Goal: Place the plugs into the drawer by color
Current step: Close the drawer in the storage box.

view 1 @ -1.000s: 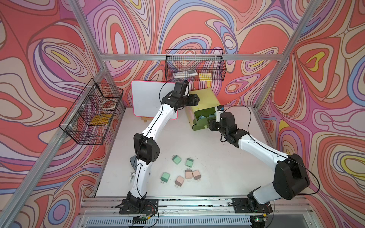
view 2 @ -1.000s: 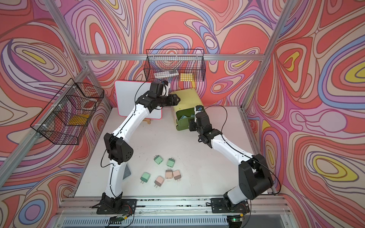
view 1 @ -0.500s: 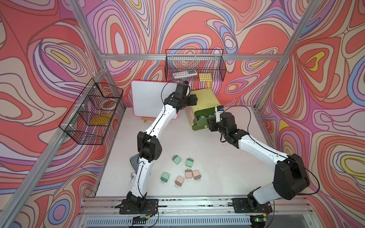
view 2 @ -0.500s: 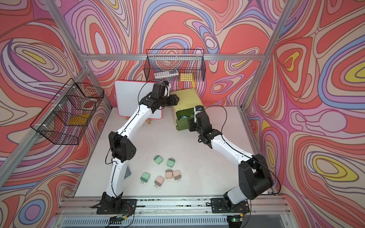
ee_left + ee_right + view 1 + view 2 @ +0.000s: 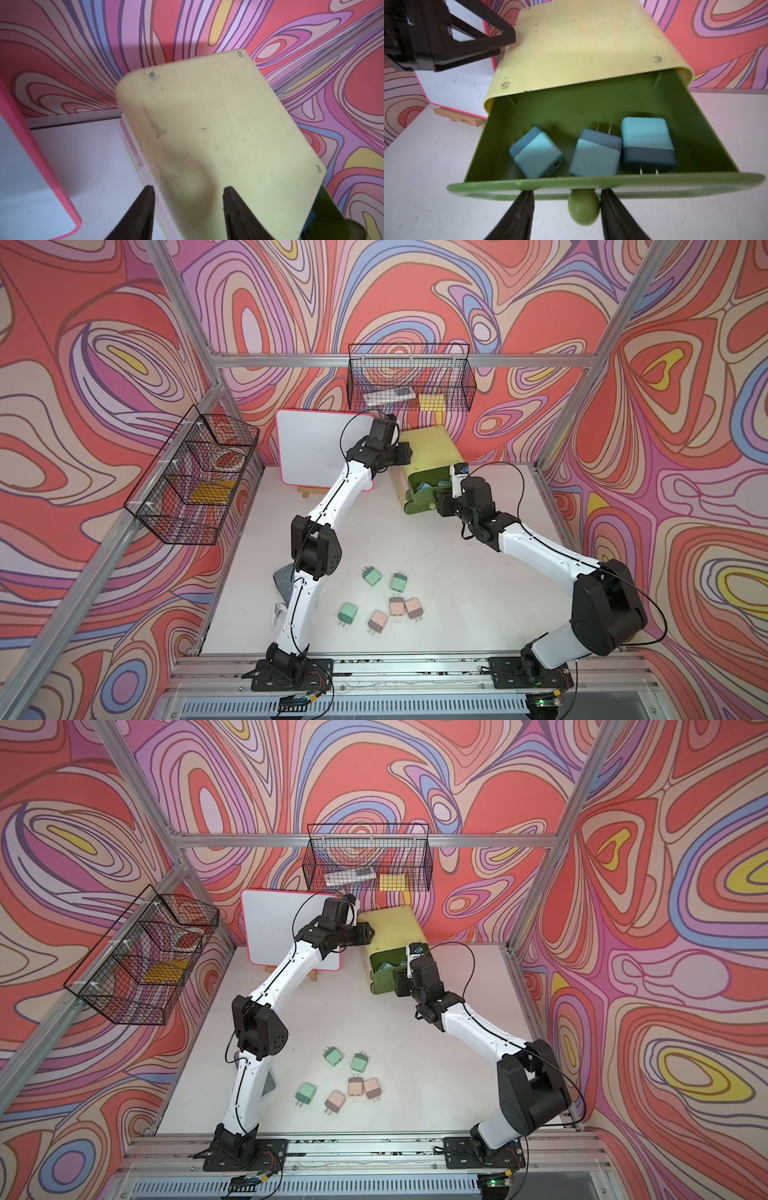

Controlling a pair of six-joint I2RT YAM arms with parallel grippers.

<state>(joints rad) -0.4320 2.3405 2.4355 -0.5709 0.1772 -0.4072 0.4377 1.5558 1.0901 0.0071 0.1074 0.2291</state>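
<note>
The top drawer (image 5: 591,184) of the chest (image 5: 207,124) at the back of the table (image 5: 457,593) stands pulled out with three blue plugs (image 5: 596,155) inside. It looks a light, stiff plastic tray, likely easy to slide and best taken by its smooth ball knob (image 5: 583,209), which could slip from a loose pinch. The right pincer (image 5: 567,191) straddles that knob, jaws apart, one finger touching it, nothing clamped. The left pincer (image 5: 188,187), jaws likewise apart and empty, sits at the chest's top edge, while green plugs (image 5: 371,576) and pink plugs (image 5: 397,606) lie near the front.

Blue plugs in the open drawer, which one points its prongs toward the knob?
The blue plug farthest from the whiteboard: its prongs face the drawer front, while the other two aim theirs toward the back.
</note>
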